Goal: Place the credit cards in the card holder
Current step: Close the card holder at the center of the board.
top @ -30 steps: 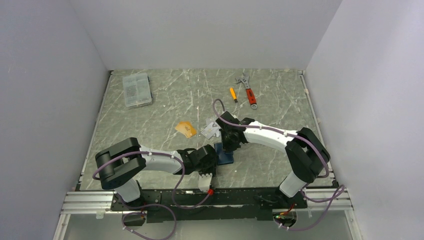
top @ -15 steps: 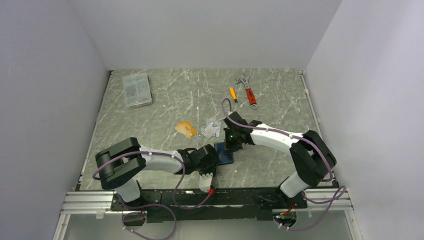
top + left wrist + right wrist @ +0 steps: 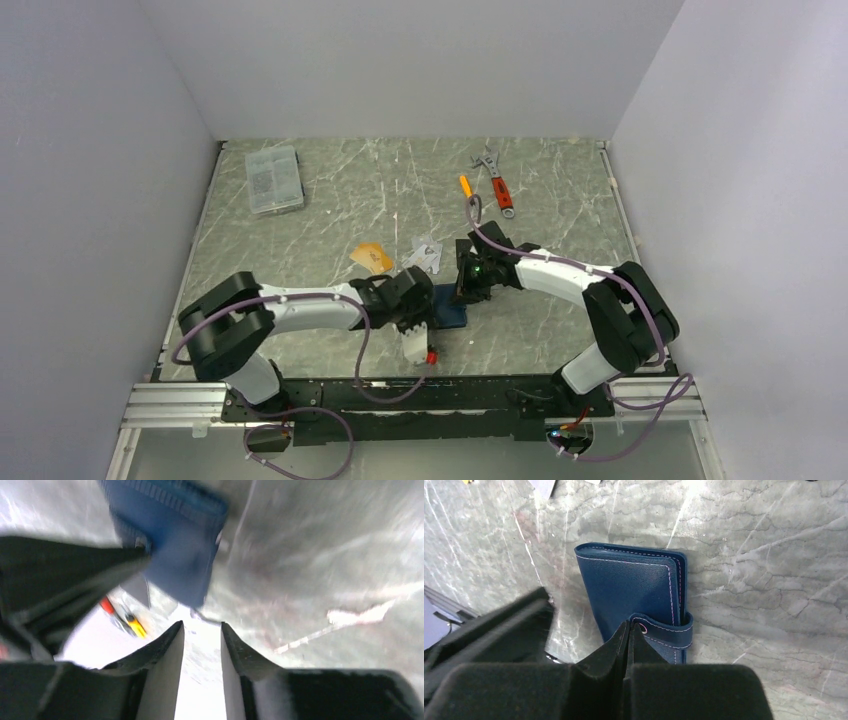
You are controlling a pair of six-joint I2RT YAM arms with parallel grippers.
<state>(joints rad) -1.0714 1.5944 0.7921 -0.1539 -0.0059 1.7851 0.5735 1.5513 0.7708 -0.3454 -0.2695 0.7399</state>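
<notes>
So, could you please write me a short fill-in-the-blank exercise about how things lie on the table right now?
1. The card holder lies ___ (open or closed), its snap tab wrapped over the edge.
2. In the top view, the orange card lies to the ___ of the silvery cards.
3. The wrench has a ___ handle.
4. The compartment box sits in the far ___ corner.
Missing words: closed, left, red, left.
</notes>
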